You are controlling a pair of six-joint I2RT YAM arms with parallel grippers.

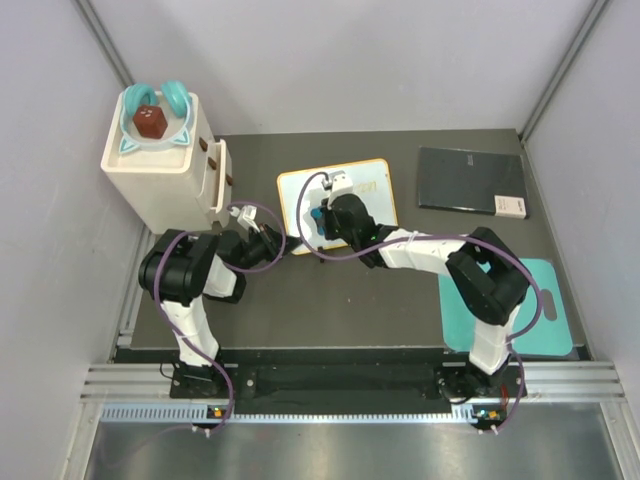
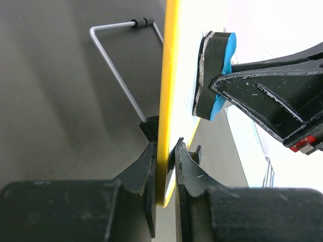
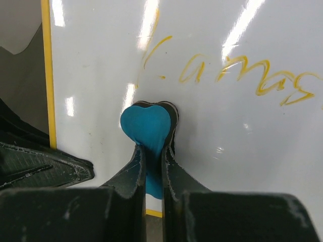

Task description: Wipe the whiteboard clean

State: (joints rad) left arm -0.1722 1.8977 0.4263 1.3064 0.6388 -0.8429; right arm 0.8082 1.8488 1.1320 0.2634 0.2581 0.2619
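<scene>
Left gripper (image 2: 165,151) pinches the board (image 2: 167,75) by its yellow edge, at the 8 o'clock corner. Right gripper (image 3: 154,151) clamps a blue eraser (image 3: 146,123) against the board, mid-table. The yellow writing (image 3: 242,75) at 1 o'clock reads roughly "Lamas".

Whiteboard (image 1: 372,185): you had it lying mid-table, toward the far side. Left gripper (image 2: 165,151): yours sat at its near left corner, fingers either side of the frame edge. Right gripper (image 3: 154,151): stood over the board's left half, the eraser (image 3: 148,126) between its fingers and against the board. Slab (image 1: 470,180): far right. Mat (image 1: 560,320): near right. Cabinet (image 1: 160,175): far left, headphones and a red-brown cube on top.
</scene>
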